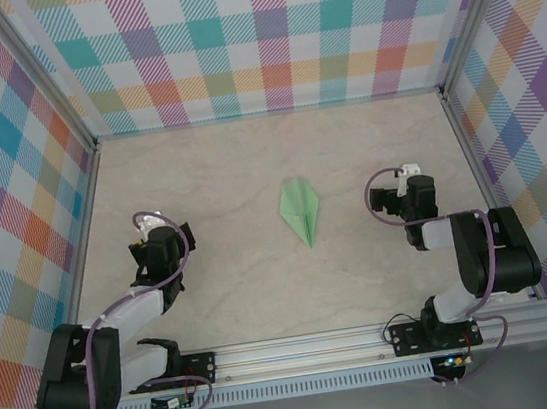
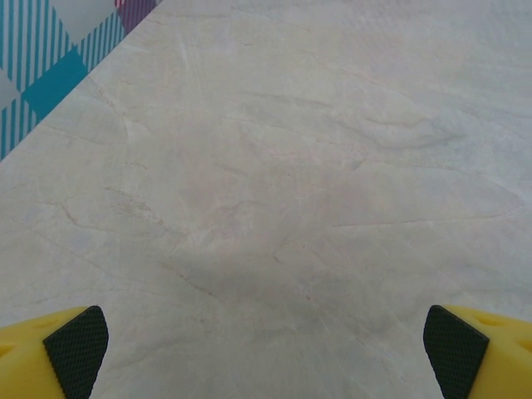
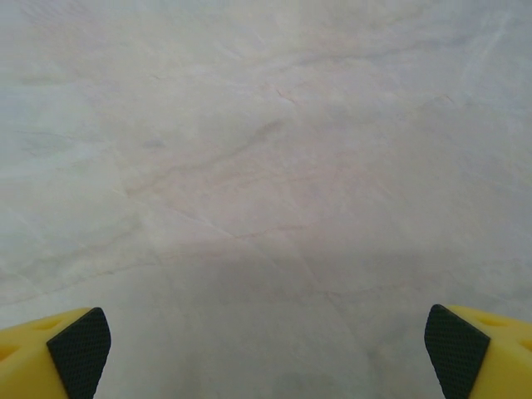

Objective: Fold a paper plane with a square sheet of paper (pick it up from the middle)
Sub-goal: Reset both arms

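Observation:
The paper plane, a small light green dart with creased wings, lies flat in the middle of the table with its tip pointing toward the near edge. My left gripper hovers at the left, well apart from the plane. In the left wrist view the left gripper is open, its yellow fingers wide apart over bare table. My right gripper sits to the right of the plane. It too is open, with black pads far apart and nothing between them.
The pale marble-pattern table is walled on three sides by checked panels. A metal rail carrying both arm bases runs along the near edge. A corner of the checked wall appears in the left wrist view.

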`<action>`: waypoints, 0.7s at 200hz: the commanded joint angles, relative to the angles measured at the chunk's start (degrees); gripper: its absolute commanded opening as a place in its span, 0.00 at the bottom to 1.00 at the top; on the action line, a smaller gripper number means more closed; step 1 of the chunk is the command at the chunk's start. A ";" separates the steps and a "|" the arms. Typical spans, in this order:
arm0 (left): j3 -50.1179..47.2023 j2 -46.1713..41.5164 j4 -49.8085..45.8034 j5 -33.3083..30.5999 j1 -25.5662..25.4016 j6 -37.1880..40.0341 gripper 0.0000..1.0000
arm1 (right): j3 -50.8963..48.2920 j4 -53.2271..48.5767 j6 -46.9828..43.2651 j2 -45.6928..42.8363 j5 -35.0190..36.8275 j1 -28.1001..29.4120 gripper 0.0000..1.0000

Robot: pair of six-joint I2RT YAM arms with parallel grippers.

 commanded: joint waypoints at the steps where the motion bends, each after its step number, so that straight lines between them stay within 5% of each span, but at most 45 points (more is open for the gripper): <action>1: -0.20 3.75 13.15 6.50 2.53 1.65 1.00 | 0.62 6.40 -1.39 -0.15 -4.26 0.10 1.00; 77: 3.08 21.95 28.39 20.89 5.34 9.10 0.98 | 0.53 6.44 -1.23 -0.15 -3.75 0.13 1.00; 101: 6.78 21.31 19.51 21.51 7.39 6.68 0.98 | 0.53 6.50 -1.21 -0.16 -3.81 0.13 1.00; 140: 6.54 21.54 20.50 20.83 6.94 7.14 1.00 | 0.53 6.46 -1.29 -0.19 -3.92 0.12 1.00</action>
